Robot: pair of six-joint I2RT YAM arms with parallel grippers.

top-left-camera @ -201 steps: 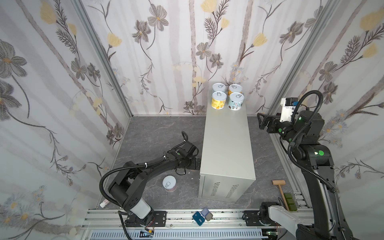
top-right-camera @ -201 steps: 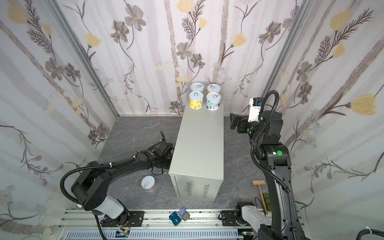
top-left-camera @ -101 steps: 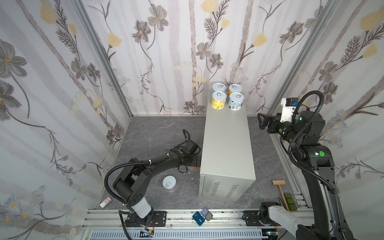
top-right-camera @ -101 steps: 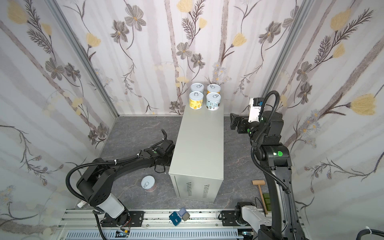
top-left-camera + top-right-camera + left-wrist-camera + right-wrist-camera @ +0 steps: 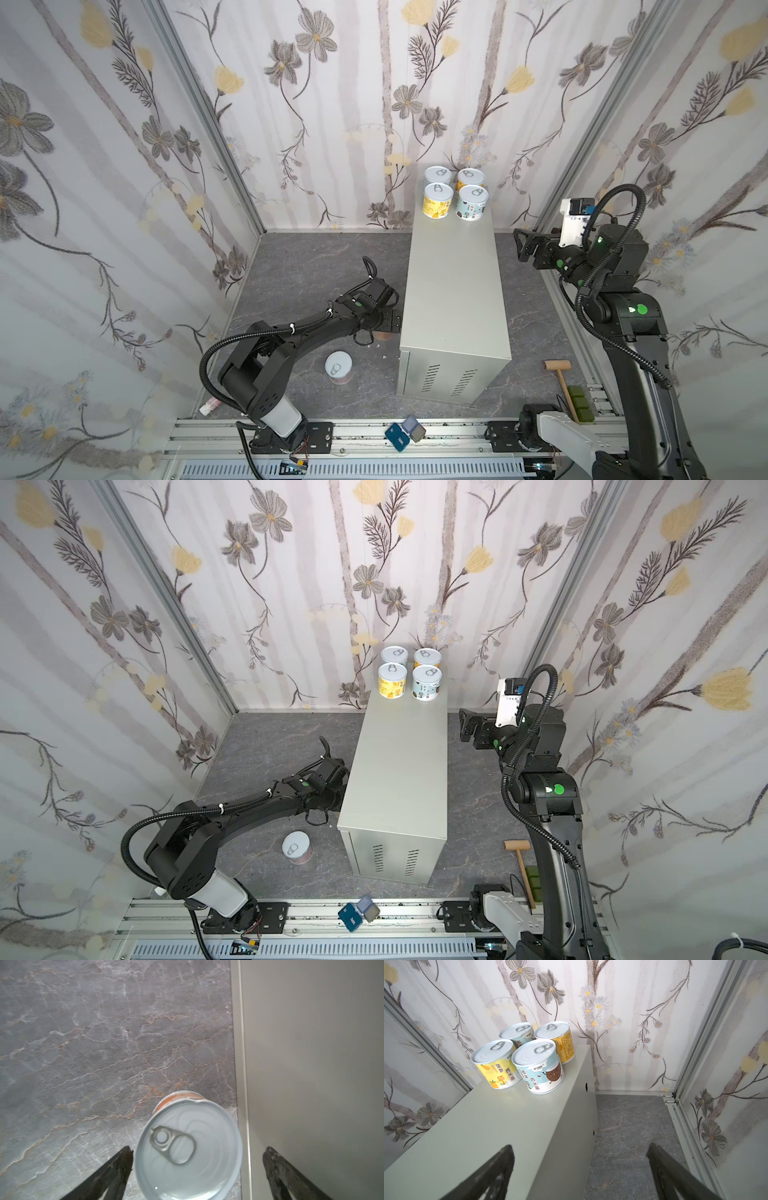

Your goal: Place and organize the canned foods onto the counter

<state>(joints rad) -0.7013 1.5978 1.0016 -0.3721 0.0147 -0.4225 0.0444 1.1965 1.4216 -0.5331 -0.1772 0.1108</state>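
Okay | left hand spread wide above orange can on floor | right hand released, empty, beside surface

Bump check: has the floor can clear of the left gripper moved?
No. The pink can keeps its spot left of the counter's vented end in a top view.

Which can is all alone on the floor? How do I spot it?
Find the tall light grey metal cabinet on the dark floor. Left of its vented end stands a short round can with a silver pull-tab lid and pinkish label. The orange-labelled can sits right beside the cabinet under the left arm; this one stands clear.
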